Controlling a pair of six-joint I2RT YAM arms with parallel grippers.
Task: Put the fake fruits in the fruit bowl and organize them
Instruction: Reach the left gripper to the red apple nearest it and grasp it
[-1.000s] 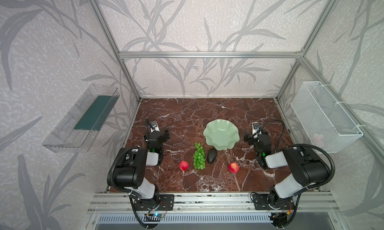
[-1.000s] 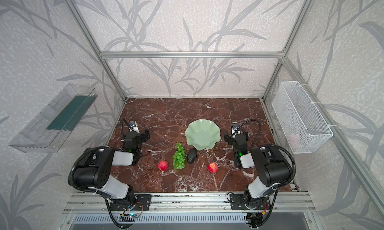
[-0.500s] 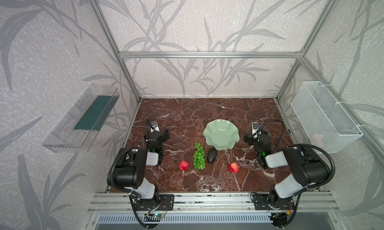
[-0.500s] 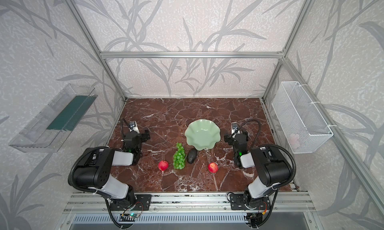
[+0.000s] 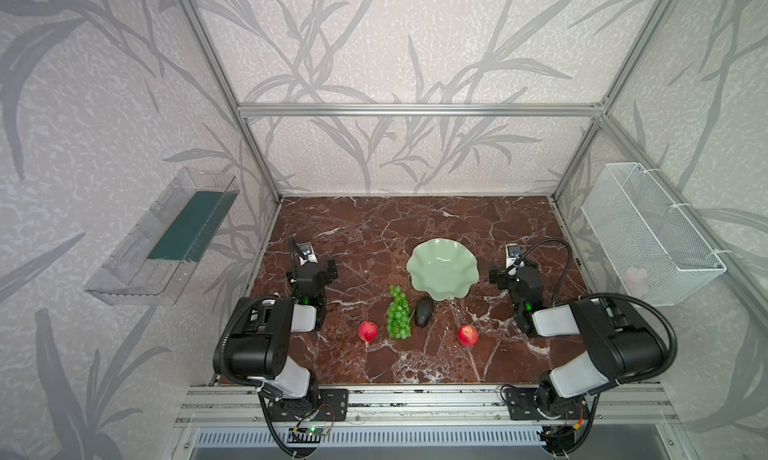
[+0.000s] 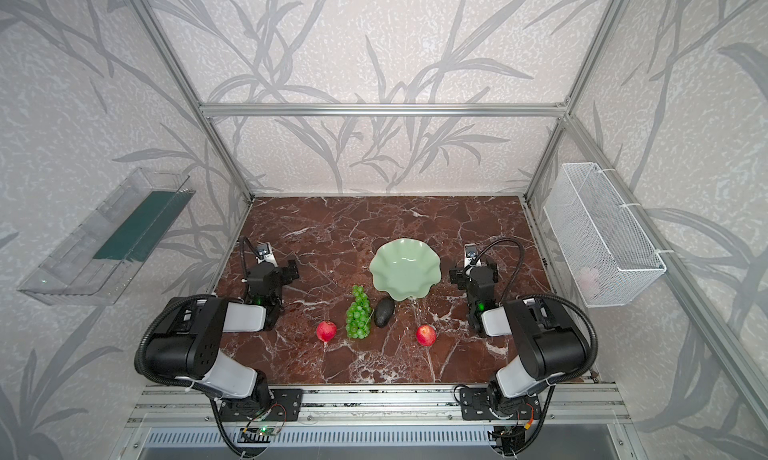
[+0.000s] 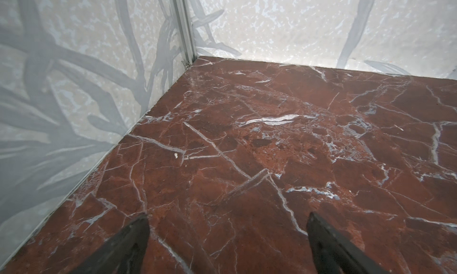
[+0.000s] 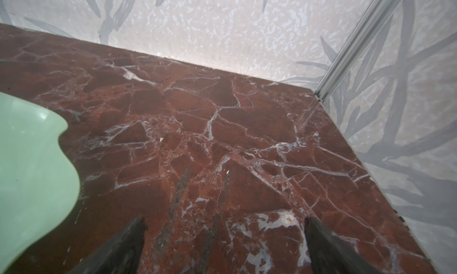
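A red-brown marble bench (image 5: 374,229) is sitting inside a booth walled with leaf-patterned wallpaper (image 5: 415,55). All four fake fruits are lying on the marble, outside the bowl.

Nearest the front edge, two red apples are lying well apart. The left-side apple (image 5: 368,331) is resting just beside the green grape bunch (image 5: 397,314), and the right-side apple (image 5: 468,335) is lying by itself toward the right arm. The grape bunch is stretching away from the front. The dark avocado (image 5: 423,312) is lying just beside it, with its far end near the rim of the pale green scalloped fruit bowl (image 5: 442,271), which is standing behind them.

To either side of the bowl, the left gripper (image 7: 228,215) and the right gripper (image 8: 223,218) are hanging low over bare marble with their jaws spread wide.

Farther up, a clear plastic tray (image 5: 162,238) is hanging on the left wall and a white wire basket (image 5: 648,233) on the right wall.
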